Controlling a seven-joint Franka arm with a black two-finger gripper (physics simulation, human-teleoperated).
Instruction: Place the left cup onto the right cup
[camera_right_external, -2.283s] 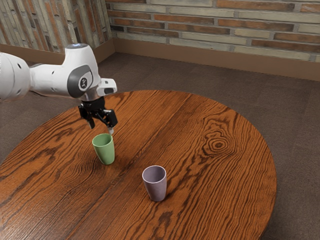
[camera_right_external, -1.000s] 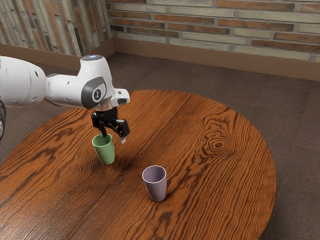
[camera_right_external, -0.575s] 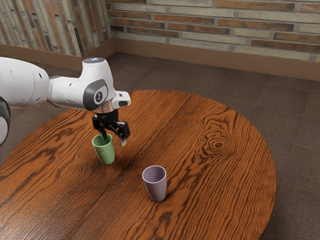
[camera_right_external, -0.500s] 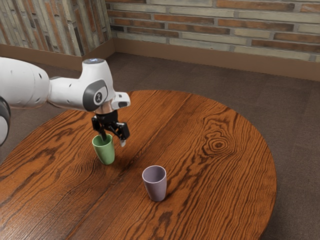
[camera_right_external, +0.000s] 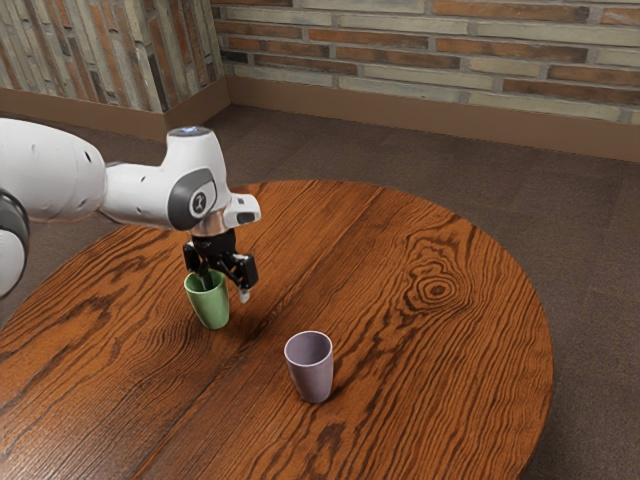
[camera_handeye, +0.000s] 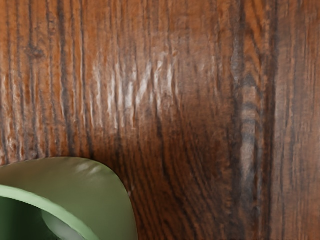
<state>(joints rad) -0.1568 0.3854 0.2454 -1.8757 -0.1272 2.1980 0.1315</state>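
The white robot arm (camera_right_external: 60, 185) is built of smooth, glossy shells that swell into rounded, bulbous links. A dark grey ring (camera_right_external: 8, 225) marks a joint seam near the exterior view's left edge. The last large link carries a grey round joint cap (camera_right_external: 195, 198) with a small white emblem at its centre, and a pale blue disc (camera_right_external: 188, 131) tops that link. A small white boxy flange (camera_right_external: 243, 210) with a dark slot juts from the wrist. Under it is the black two-finger gripper (camera_right_external: 224, 287), angular and matte; one of its slim fingers (camera_right_external: 243, 293) ends in a pale tip.
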